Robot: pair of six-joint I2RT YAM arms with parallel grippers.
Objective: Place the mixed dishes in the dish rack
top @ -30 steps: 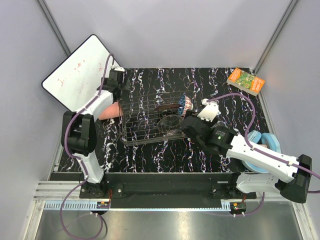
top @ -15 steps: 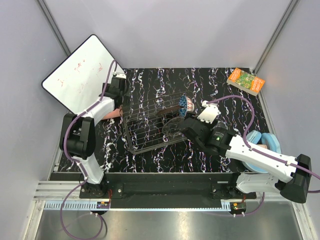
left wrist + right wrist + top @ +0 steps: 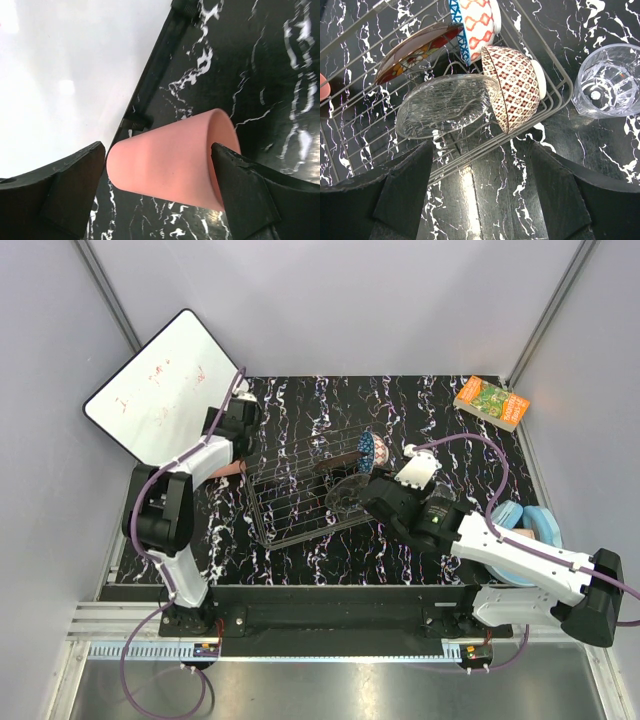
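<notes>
The silver wire dish rack (image 3: 285, 490) sits skewed mid-table. It holds the red floral plate (image 3: 415, 50), the blue patterned bowl (image 3: 475, 22), the beige patterned bowl (image 3: 515, 87) and the clear glass bowl (image 3: 445, 105). The small clear glass (image 3: 607, 82) stands on the table just outside the rack's corner. The pink cup (image 3: 170, 167) lies on its side left of the rack, between the spread fingers of my open left gripper (image 3: 160, 185). My right gripper (image 3: 480, 200) is open and empty over the rack's near right edge (image 3: 555, 95).
A white board (image 3: 160, 390) leans at the back left, close behind the left arm. A green-orange book (image 3: 491, 402) lies at the back right. Blue headphones (image 3: 525, 525) lie at the right edge under the right arm.
The rack has turned from square to skewed, its near left corner swinging right. My left gripper has moved over the pink cup, which now shows far less from above.
</notes>
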